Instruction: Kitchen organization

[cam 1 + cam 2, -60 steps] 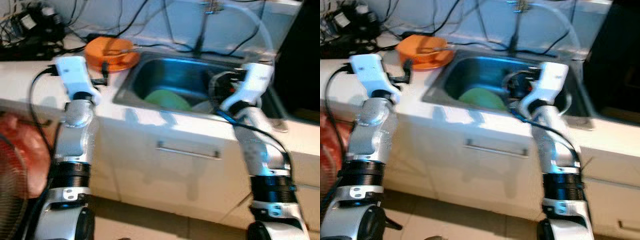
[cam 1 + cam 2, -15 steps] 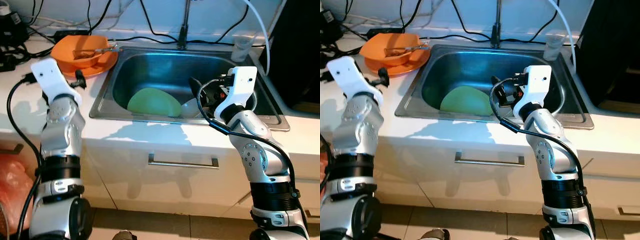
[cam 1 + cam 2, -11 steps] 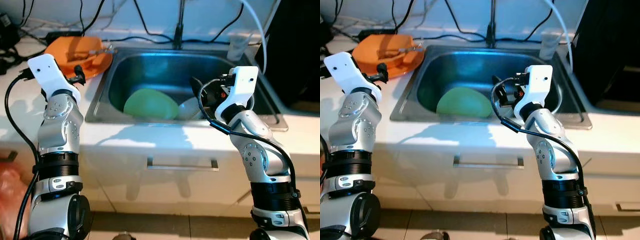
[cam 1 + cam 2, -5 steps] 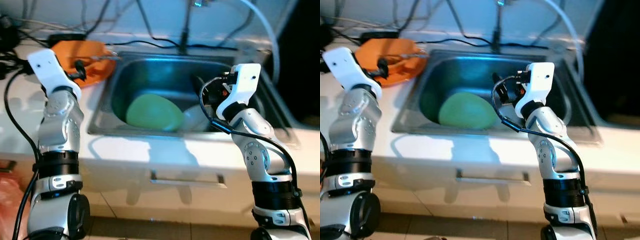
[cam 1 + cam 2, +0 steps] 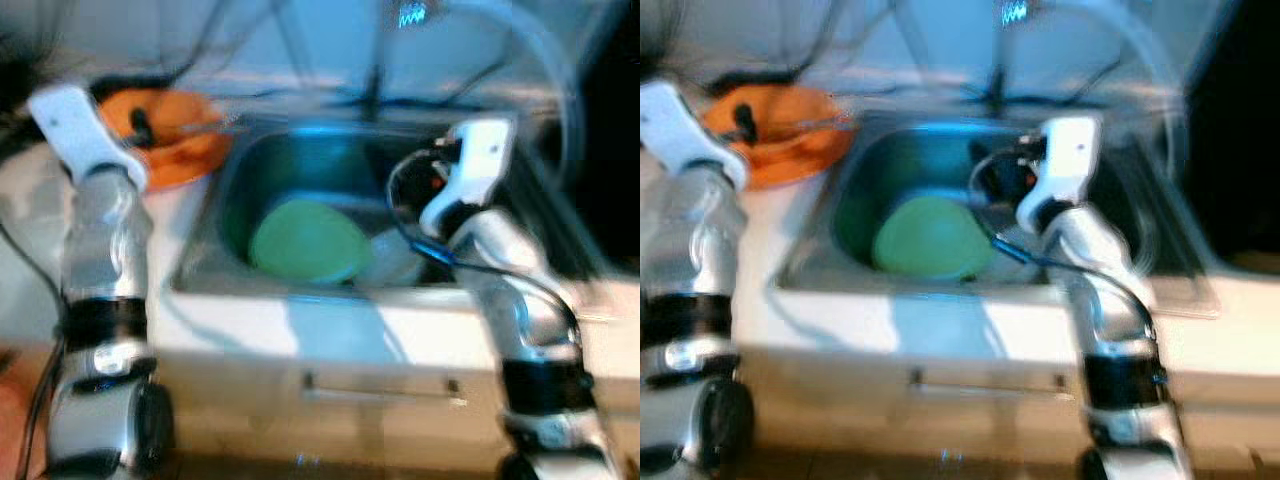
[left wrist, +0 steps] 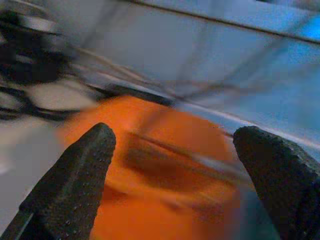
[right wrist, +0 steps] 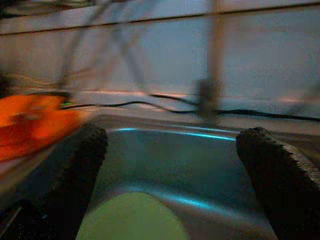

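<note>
Blurred head views of a white kitchen surface (image 5: pixel 230 330) with a stainless-steel sink basin (image 5: pixel 300 160) set into it. Inside the basin, toward 7 o'clock of its floor: a round pale-green plate (image 5: pixel 307 241), lying tilted; just beside it at 3 o'clock, a whitish dish (image 5: pixel 398 262), outline too blurred to tell further. On the surface at 9 o'clock of the basin, near its rim: a round orange plastic bowl (image 5: pixel 178 145) with a thin utensil (image 6: pixel 200 161) laid across it, kind not discernible. At 12 o'clock of the basin: a thin upright faucet stem (image 7: pixel 209 95) against the pale wall, with dark cables (image 7: pixel 150 104) trailing along the back edge.

Left gripper (image 6: pixel 180 165): raised above the surface, aimed at the orange bowl, jaws spread wide, nothing between them, clear of the bowl.

Right gripper (image 7: pixel 170 165): held over the basin at its 3 o'clock side, pointed across toward the green plate and the faucet, jaws likewise spread wide and empty, apart from the plate.

Below the surface edge: a white cabinet front with a horizontal metal handle (image 5: pixel 380 385).
</note>
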You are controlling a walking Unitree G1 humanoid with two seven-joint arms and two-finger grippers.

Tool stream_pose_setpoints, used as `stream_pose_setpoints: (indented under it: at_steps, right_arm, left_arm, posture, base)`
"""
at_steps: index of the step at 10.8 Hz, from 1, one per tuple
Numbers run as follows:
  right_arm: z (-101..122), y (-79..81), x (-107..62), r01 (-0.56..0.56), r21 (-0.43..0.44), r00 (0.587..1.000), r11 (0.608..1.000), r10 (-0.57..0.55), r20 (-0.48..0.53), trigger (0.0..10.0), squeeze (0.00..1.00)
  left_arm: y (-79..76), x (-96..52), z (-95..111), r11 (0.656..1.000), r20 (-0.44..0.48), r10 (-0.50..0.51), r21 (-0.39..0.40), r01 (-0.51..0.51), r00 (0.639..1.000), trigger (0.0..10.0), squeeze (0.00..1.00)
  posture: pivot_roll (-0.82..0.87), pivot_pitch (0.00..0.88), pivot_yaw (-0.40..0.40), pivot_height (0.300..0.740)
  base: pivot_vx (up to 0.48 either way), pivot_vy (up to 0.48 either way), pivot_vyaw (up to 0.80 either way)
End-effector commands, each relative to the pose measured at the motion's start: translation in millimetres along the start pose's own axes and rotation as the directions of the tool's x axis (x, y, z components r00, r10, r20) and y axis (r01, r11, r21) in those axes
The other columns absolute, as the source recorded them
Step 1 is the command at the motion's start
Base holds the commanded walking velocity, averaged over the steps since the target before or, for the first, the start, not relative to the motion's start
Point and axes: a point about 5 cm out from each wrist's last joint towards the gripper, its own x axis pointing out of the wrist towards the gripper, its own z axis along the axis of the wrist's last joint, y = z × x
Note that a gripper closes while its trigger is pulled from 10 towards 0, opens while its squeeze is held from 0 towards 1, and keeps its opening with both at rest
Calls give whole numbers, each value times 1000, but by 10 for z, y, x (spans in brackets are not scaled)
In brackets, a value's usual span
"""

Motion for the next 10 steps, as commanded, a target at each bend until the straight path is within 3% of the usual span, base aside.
stream_pose_setpoints:
  at_steps: [1, 6, 10]
  right_arm:
    - [40, 47, 4, -14, -5, 1000, 1000, 15, 17, 10000, 0]
    - [26, 50, -3, -14, -6, 1000, 1000, 14, 13, 10000, 0]
    - [25, 38, -23, -10, -4, 1000, 1000, 10, 7, 10000, 0]
  left_arm:
    - [72, 13, 34, 1000, 8, 26, 5, -26, 1000, 10000, 0]
    - [85, 1, 26, 999, -1, 51, 13, -51, 999, 10000, 0]
    - [132, 15, -93, 995, -92, 89, -36, -92, 992, 10000, 0]
  posture:
    - [-62, 39, -8, 740]
    - [-62, 40, -5, 740]
    - [-67, 53, -4, 740]
  base:
    - [0, 0, 0]
    - [0, 0, 0]
    - [0, 0, 0]
